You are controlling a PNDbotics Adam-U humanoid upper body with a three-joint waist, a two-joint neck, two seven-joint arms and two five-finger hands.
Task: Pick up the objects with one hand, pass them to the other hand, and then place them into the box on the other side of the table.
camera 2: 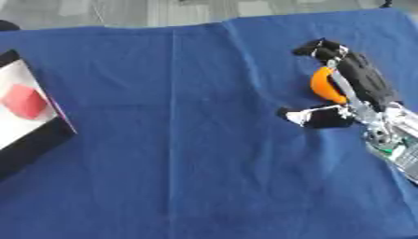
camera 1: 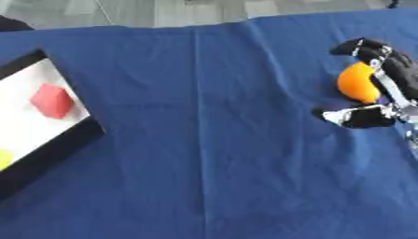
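Right hand (camera 2: 359,84): fingers open over orange ball (camera 1: 358,83), at right side of tabletop (camera 1: 212,140).
Box (camera 1: 57,144): left edge; holds red block (camera 1: 52,100), yellow piece (camera 1: 4,158).

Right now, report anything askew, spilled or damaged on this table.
Nothing stands out. The blue cloth has only fold creases. The right hand is open over the orange object. The box sits angled at the left edge, holding a red block and something yellow.
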